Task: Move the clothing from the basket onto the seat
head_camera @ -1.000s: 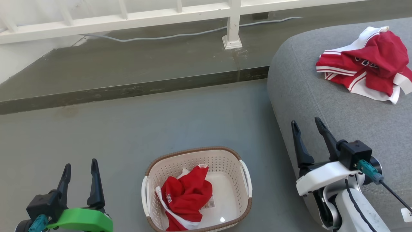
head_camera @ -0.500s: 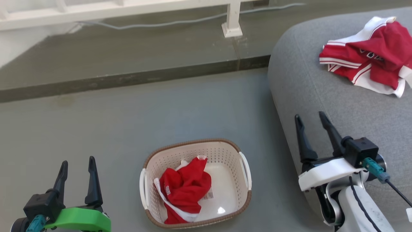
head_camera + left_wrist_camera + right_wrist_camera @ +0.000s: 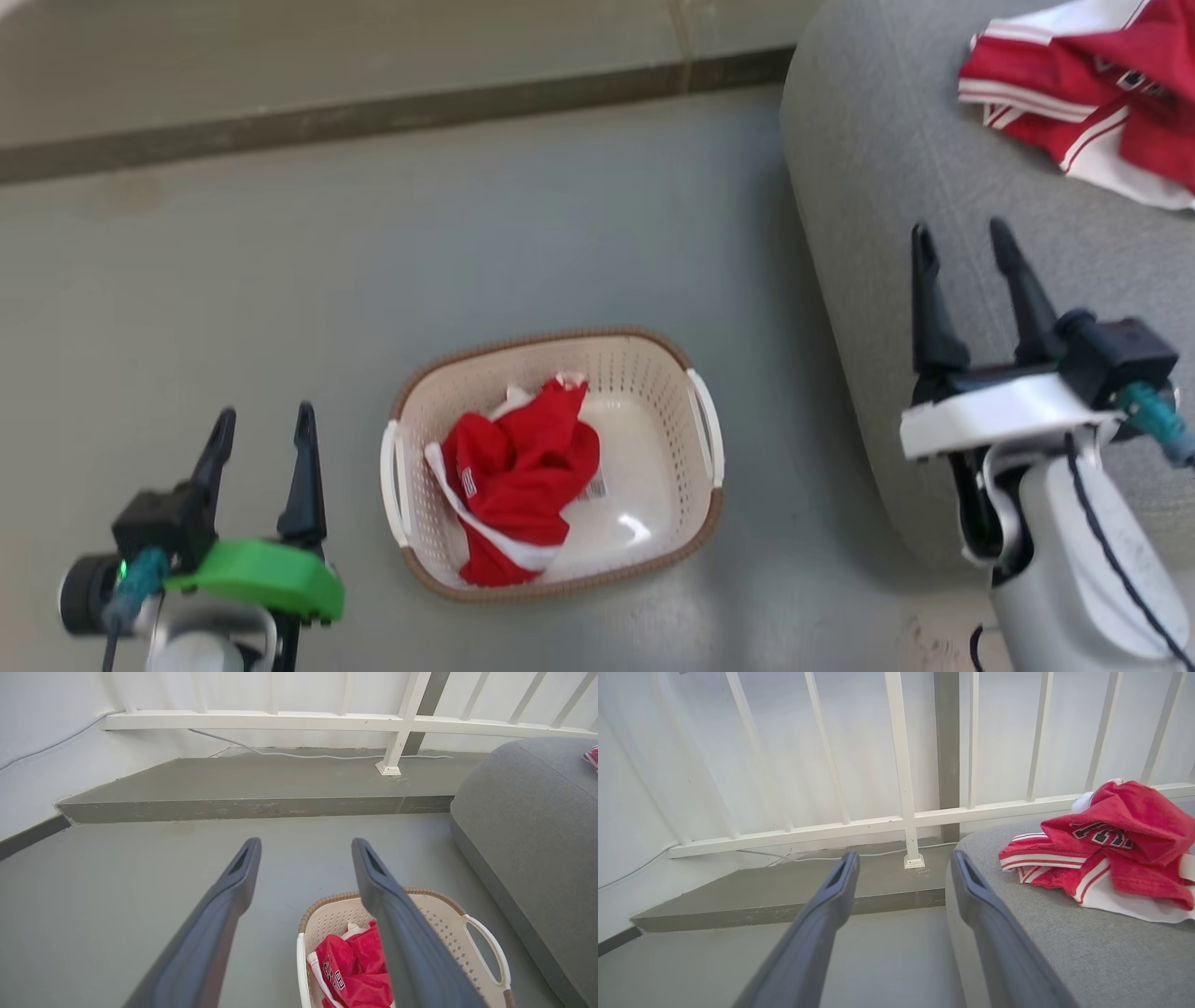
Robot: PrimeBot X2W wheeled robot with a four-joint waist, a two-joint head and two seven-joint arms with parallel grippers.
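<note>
Grey floor (image 3: 280, 280) spread across the head view, with one basket (image 3: 644, 373) at lower centre and one grey seat (image 3: 887, 233) along the right edge. Two red pieces of clothing showed: one crumpled garment (image 3: 518, 467) lay in the basket's left half, and one striped garment (image 3: 1102, 84) lay on the seat at upper right. Both grippers, the left gripper (image 3: 264, 415) at lower left and the right gripper (image 3: 962, 229) at the right, had their fingers parted and held nothing.

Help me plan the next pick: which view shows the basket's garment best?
Head view: the red garment lies whole and unobstructed in the basket. The left wrist view partly hides it behind the left tool. The right wrist view faces the seat.
</note>
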